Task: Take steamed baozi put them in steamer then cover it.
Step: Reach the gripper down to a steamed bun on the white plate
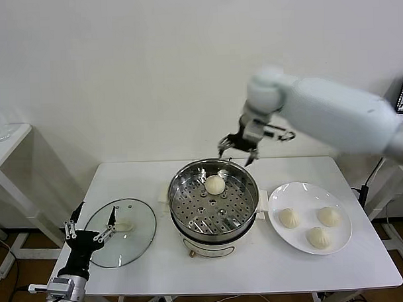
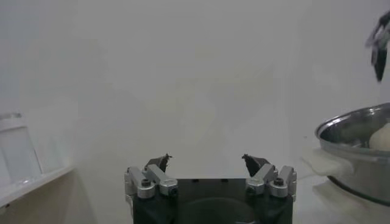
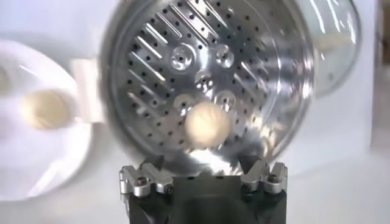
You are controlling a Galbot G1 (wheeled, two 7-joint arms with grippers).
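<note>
The steel steamer (image 1: 214,203) stands mid-table with one baozi (image 1: 215,184) lying on its perforated tray near the far rim; that bun also shows in the right wrist view (image 3: 207,125). Three more baozi (image 1: 320,237) lie on the white plate (image 1: 280,204) to the steamer's right. The glass cover (image 1: 121,232) lies flat on the table to its left. My right gripper (image 1: 238,152) hangs open and empty above the steamer's far rim. My left gripper (image 1: 91,228) is open and empty, raised at the table's left front by the cover.
The steamer's rim and cream handle (image 2: 323,163) show in the left wrist view. A second white table (image 1: 2,141) stands at the far left. The white wall is close behind the table.
</note>
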